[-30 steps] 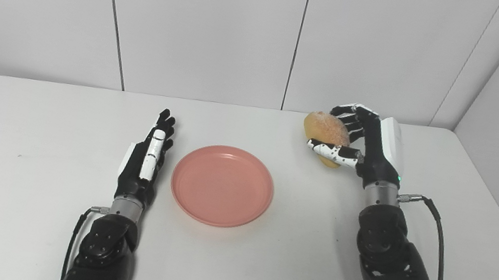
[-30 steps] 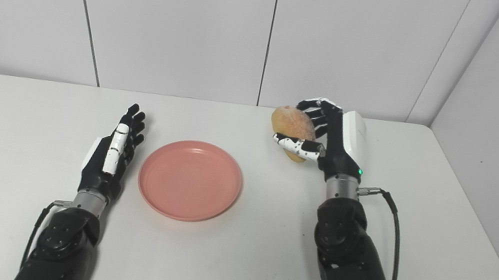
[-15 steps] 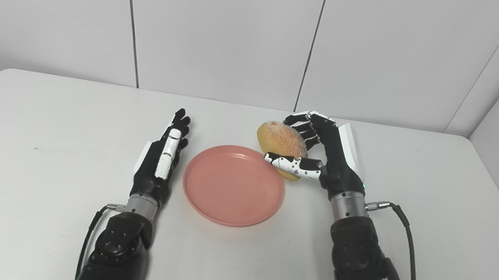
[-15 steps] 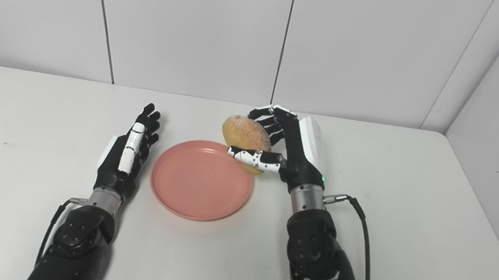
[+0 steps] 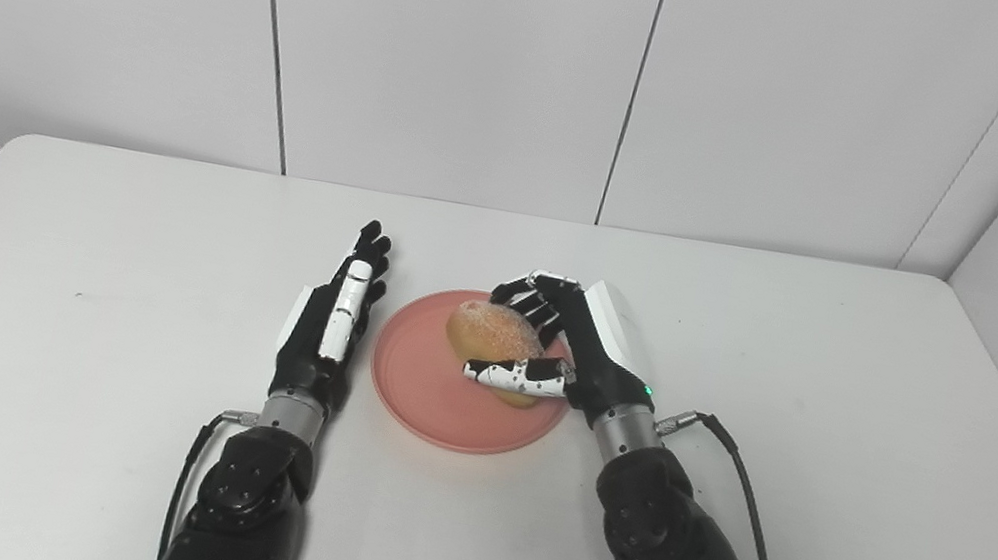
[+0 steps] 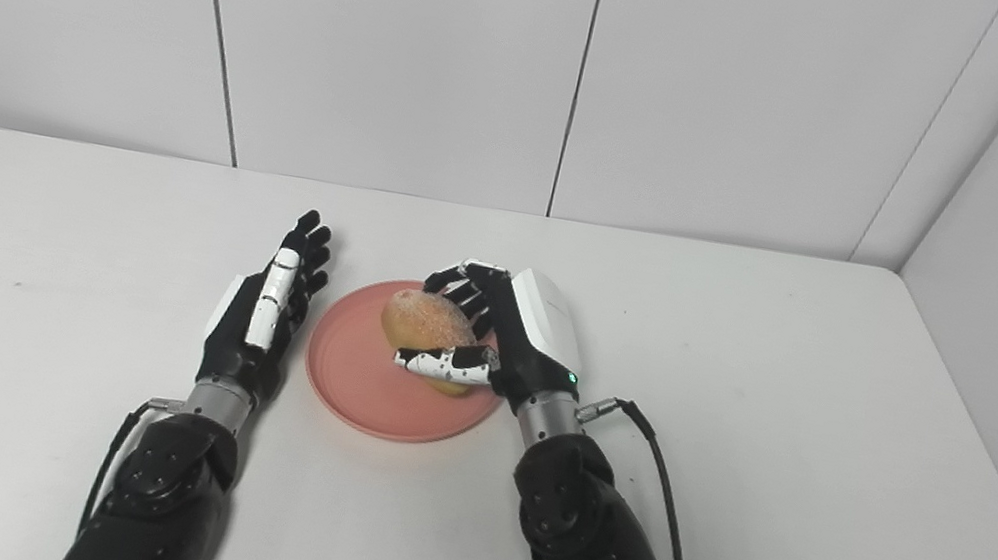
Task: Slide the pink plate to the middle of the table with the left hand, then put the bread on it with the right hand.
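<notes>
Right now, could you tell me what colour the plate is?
Pink; the plate shows best in the left eye view.

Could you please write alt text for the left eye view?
The right robot hand holds a bread roll over a pink plate mid-table. The left robot hand, open and empty, rests just left of the plate on the white table.

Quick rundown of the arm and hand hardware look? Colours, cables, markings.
Both arms are black with a silver wrist ring. The left hand is black with white panels on its back and along one finger. The right hand is black with a white back plate, a speckled black-and-white thumb and a green light near the wrist. A black cable loops from each wrist.
</notes>
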Controlling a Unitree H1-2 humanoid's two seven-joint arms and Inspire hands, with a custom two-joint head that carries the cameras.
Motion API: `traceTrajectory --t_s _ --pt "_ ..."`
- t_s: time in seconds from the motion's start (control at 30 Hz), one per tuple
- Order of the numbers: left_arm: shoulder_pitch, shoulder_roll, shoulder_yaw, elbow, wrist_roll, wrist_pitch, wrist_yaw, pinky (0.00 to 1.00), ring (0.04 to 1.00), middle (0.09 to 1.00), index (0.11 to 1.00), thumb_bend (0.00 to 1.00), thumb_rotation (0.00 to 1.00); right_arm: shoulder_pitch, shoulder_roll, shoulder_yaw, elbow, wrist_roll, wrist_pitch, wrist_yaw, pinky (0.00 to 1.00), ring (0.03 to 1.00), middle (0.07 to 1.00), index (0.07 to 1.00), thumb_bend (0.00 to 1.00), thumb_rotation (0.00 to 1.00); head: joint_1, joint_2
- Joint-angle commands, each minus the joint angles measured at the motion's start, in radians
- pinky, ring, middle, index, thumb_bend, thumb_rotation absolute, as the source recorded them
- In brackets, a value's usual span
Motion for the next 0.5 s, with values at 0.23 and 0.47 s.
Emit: traceTrajectory --t_s 0.23,0.47 --pt "0.007 -0.012 -0.003 0.004 -0.001 -0.005 0.001 1.00 1.000 0.986 0.972 0.54 1.00 -0.106 0.002 0.039 0.119 -0.076 -0.119 -0.082 0.35 0.448 0.454 0.535 0.51 0.00 -0.001 0.002" --pt "0.007 -0.014 -0.001 0.001 -0.004 -0.001 0.003 1.00 1.000 0.985 0.970 0.54 1.00 -0.109 -0.004 0.059 0.138 -0.117 -0.129 -0.109 0.35 0.452 0.485 0.500 0.52 0.00 -0.003 0.000"
